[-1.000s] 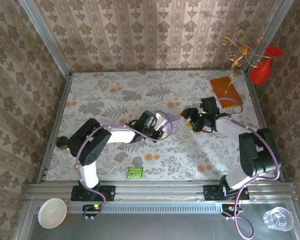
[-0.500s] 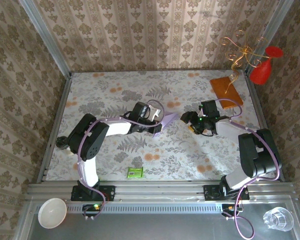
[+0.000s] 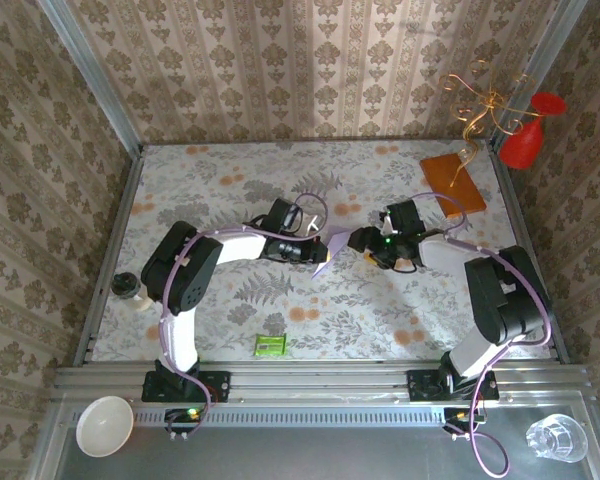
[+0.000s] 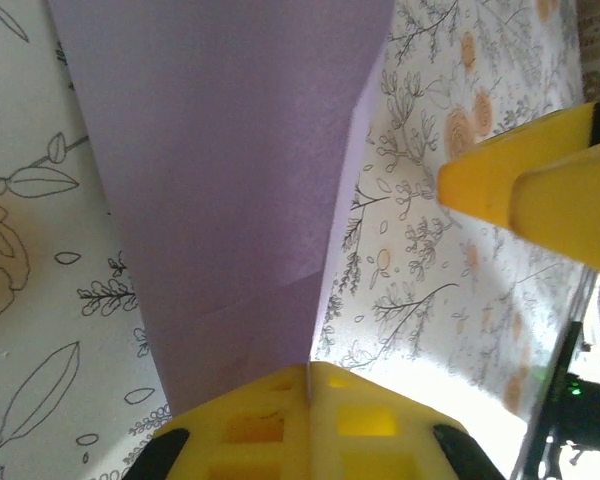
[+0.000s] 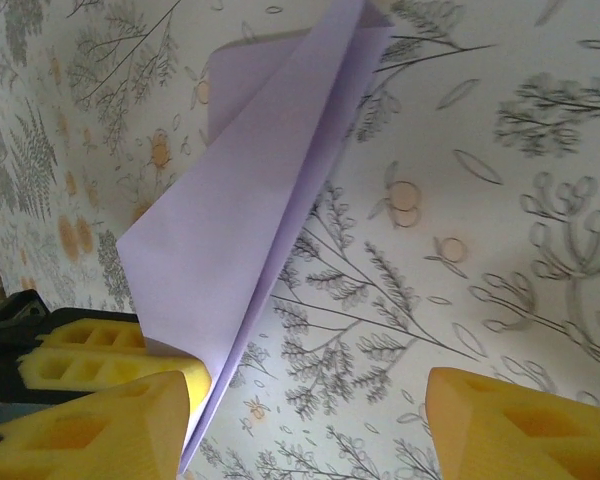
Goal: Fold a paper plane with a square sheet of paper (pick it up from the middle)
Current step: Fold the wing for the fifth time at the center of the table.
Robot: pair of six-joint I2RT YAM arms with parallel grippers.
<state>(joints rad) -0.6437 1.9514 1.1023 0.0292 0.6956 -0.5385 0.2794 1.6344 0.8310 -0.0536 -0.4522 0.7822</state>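
Pinching the paper plane (image 4: 230, 180), left claw (image 4: 308, 390) clamped on its folded edge, right claw (image 5: 305, 425) apart, just beside

The right tool (image 5: 305, 410) stands with its two yellow fingers (image 5: 520, 430) wide apart, with bare flowered counter (image 5: 500, 200) between them. The lavender paper plane (image 5: 250, 220) slants away ahead of the tool, its point at the far end and its long crease running back to pass just beside one finger. There its near end sits against the yellow fingers of the left tool (image 5: 110, 345), just ahead of that finger.
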